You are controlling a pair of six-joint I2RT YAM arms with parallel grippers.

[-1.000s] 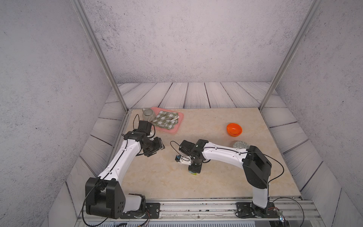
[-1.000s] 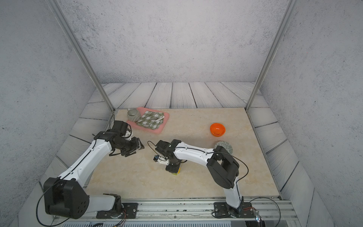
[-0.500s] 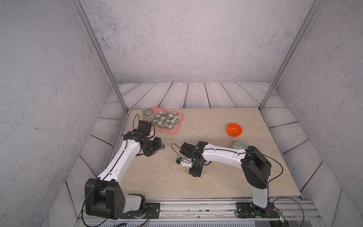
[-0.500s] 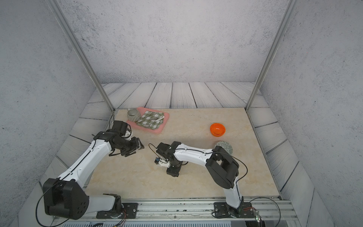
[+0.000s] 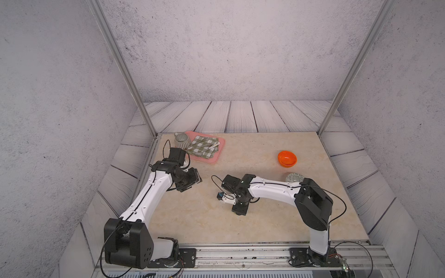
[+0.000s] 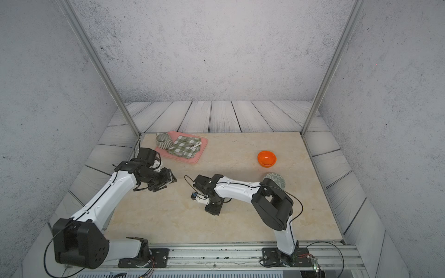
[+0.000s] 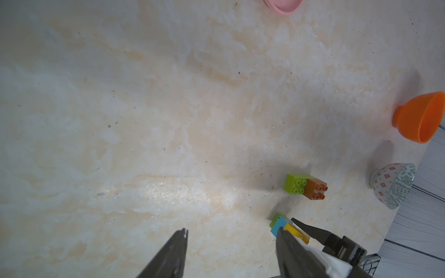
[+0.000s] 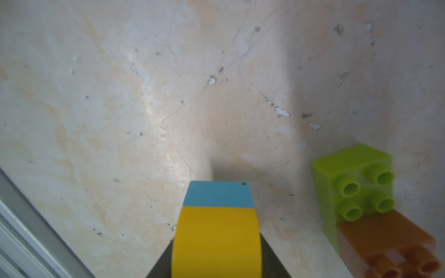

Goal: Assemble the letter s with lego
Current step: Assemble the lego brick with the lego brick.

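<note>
1. The right gripper (image 5: 239, 210) points steeply down at the table (image 5: 192, 216) in both top views, at about 6 o'clock of the table's middle.
2. The three-brick stack (image 7: 281, 226) stands at the right gripper's tip. The yellow brick (image 8: 216, 243) is uppermost, the blue brick (image 8: 218, 195) is under it, and the small lime-green brick (image 7: 275, 218) is lowest. The stack is at or just above the tabletop; contact cannot be told.
3. The right gripper's dark fingers (image 7: 310, 232) lie along both flanks of the yellow brick; whether they pinch it cannot be told.
4. The long lime-green brick (image 8: 346, 163) stands studs up near the stack, apart from it. The brown brick (image 8: 385, 231) is pressed onto one half, and four green studs are bare.
5. The left gripper (image 7: 232, 230), at 10 o'clock of the right gripper, hangs over bare table with its jaws apart and nothing between them.
6. From the right gripper, the orange bowl (image 5: 287, 158) lies between 1 and 2 o'clock, the patterned bowl (image 5: 294, 178) at 2 o'clock and the pink tray (image 5: 221, 146) at 11 o'clock.
7. One second earlier, a yellow-green edge of the stack shows beyond the right gripper's tip in the top views. Now the gripper body covers it, having shifted slightly toward 6 o'clock. The left gripper, bowls and tray lie as before.
</note>
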